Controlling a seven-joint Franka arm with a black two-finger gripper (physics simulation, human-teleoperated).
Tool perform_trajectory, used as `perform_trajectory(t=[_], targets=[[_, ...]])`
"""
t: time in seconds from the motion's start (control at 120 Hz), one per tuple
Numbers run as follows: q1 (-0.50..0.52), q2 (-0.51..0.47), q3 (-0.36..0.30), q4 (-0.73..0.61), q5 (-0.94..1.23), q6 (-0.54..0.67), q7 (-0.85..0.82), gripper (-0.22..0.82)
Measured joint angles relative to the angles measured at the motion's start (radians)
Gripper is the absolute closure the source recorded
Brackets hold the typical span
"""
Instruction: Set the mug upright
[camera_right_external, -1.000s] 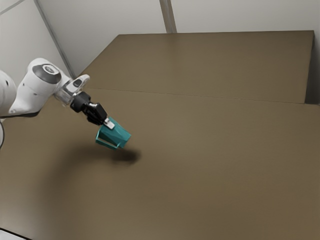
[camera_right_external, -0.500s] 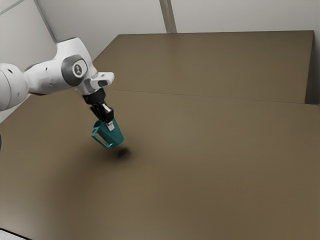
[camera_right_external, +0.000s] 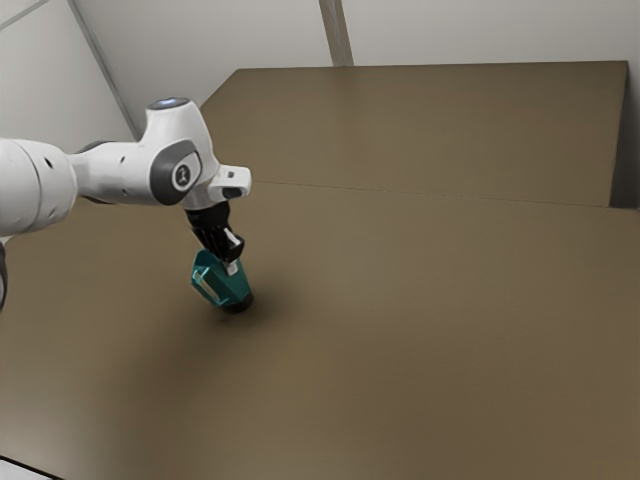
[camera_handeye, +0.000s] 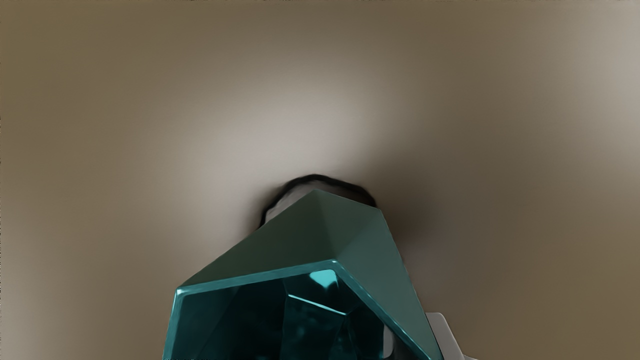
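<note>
Our claw (camera_right_external: 233, 267) grips the mug (camera_right_external: 236, 286) by its wall, long axis tilted, mouth up and leaning toward the exterior view's left, base down.

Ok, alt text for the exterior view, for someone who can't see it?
Gripper holds a teal mug, tilted, open end up, handle toward the exterior view's left, base at or just above the brown table; the white arm reaches in from that side.

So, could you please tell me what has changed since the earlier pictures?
The mug has swung closer to upright, though it still leans, and has come down toward the table. The gripper has turned to point more steeply downward; its hold on the mug stayed.
</note>
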Motion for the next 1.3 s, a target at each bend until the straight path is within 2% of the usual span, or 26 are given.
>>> perform_trajectory(t=[0.333, 0.367, 0.492, 0.558, 0.65, 0.758, 0.975, 1.3], targets=[[0.0, 0.031, 0.0, -0.009, 0.014, 0.02, -0.063, 0.76], [0.0, 0.031, 0.0, -0.009, 0.013, 0.02, -0.067, 0.72], [0.0, 0.03, 0.0, -0.008, 0.006, 0.02, -0.078, 0.44], [0.0, 0.024, 0.0, -0.007, 0.004, 0.02, -0.084, 0.32], [0.0, 0.002, 0.0, -0.006, 0.002, 0.013, -0.09, 0.21], [0.0, -0.039, 0.002, 0.011, -0.005, -0.02, -0.094, 0.12], [0.003, -0.069, 0.005, 0.155, -0.011, -0.155, -0.1, 0.05], [-0.004, -0.14, 0.005, 0.307, -0.011, -0.323, -0.107, 0.01]])
